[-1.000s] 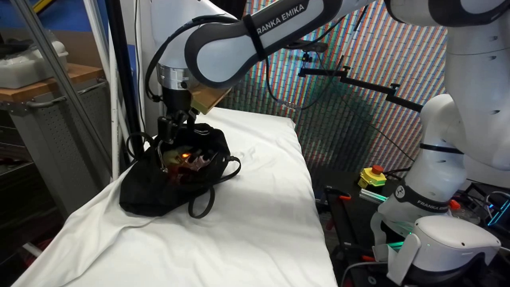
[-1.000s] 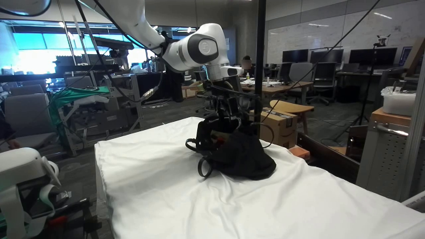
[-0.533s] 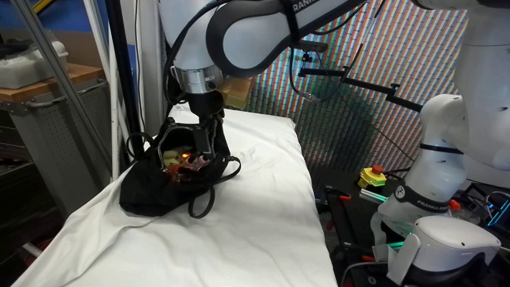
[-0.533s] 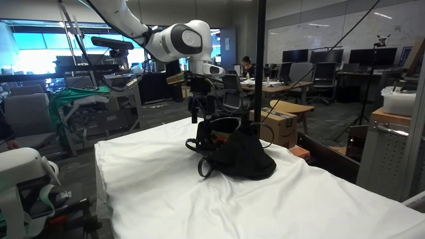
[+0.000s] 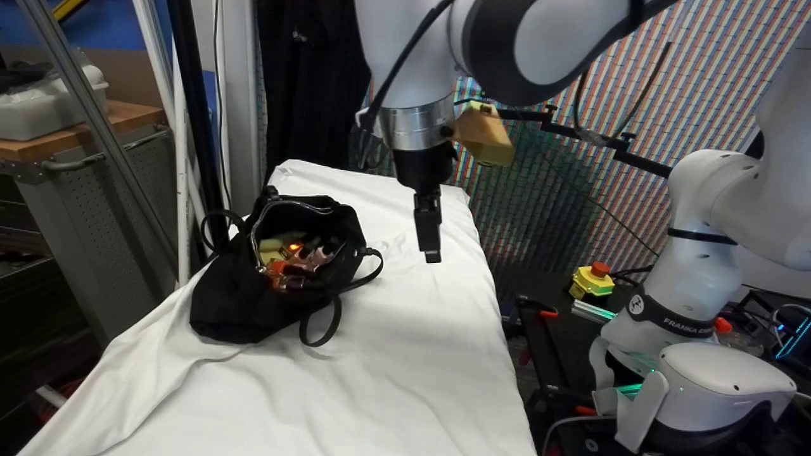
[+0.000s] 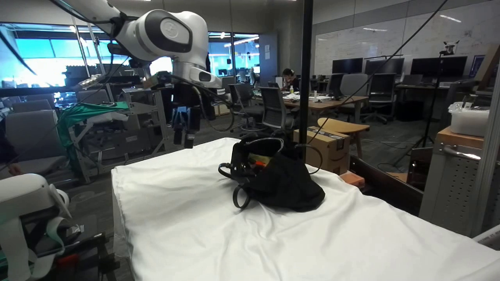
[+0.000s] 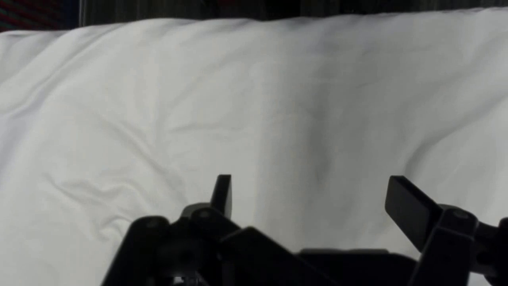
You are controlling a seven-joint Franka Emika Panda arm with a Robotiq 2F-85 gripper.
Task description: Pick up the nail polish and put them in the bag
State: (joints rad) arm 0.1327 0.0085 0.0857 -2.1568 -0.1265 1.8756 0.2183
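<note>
The black bag (image 5: 234, 304) lies on the white cloth with its mouth gaping and a yellowish lining showing. In both exterior views the bag (image 6: 289, 185) looks slumped, its strap loops hanging on the cloth. Several small bottles of nail polish (image 5: 279, 272), orange-red to dark red, rest inside; a patch of red nail polish (image 6: 259, 164) shows through the opening. My gripper (image 5: 431, 252) hangs above the cloth, well away from the bag. Its fingers stand wide apart in the wrist view, where the gripper (image 7: 310, 178) has only cloth below and nothing between the pads.
A white cloth (image 5: 393, 367) with wrinkles covers the table. A black upright post (image 6: 306, 78) rises behind the bag. A white headset (image 5: 722, 392) and a yellow stop button box (image 5: 590, 282) sit beyond the table's edge. A cardboard box (image 6: 328, 150) stands behind.
The arm has lifted out from over the bag's mouth and swung away from it, across the cloth. The gripper stays open. The bag and the bottles inside have not visibly moved.
</note>
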